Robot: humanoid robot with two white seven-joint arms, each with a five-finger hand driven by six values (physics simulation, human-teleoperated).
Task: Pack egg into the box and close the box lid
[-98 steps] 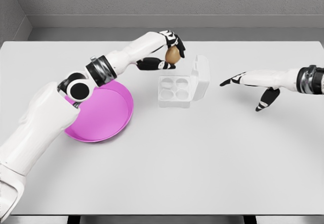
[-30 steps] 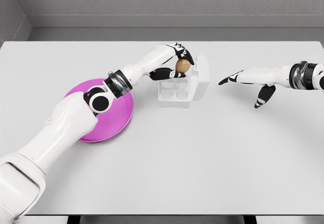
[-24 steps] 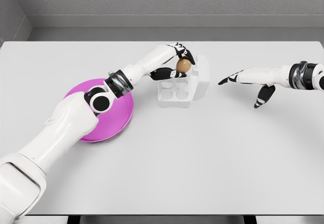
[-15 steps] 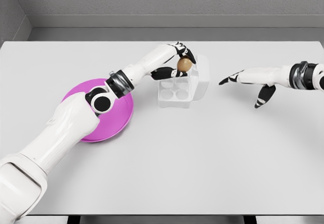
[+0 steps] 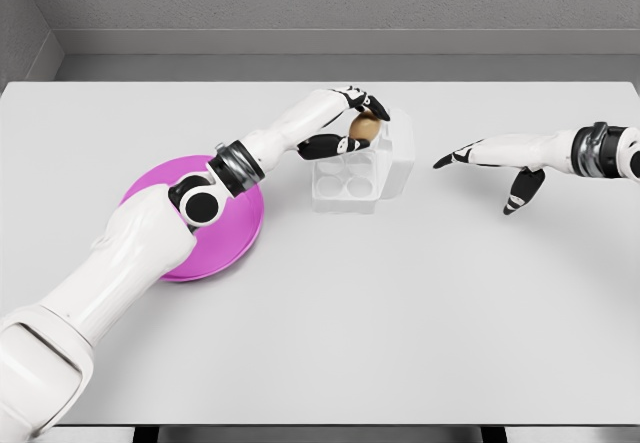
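On my left sits the pink plate. My left hand pinches the egg over the box, at its far-right cup. It's light, smooth and brittle, so I grip the sides gently. My right hand hovers slack-fingered, holding nothing.

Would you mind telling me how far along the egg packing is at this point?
Done: the egg is off the pink plate and gripped by the left robot hand. In hand: it sits over the far cups of the open box, not yet released. Left: seat it and close the lid; the right robot hand waits open nearby.
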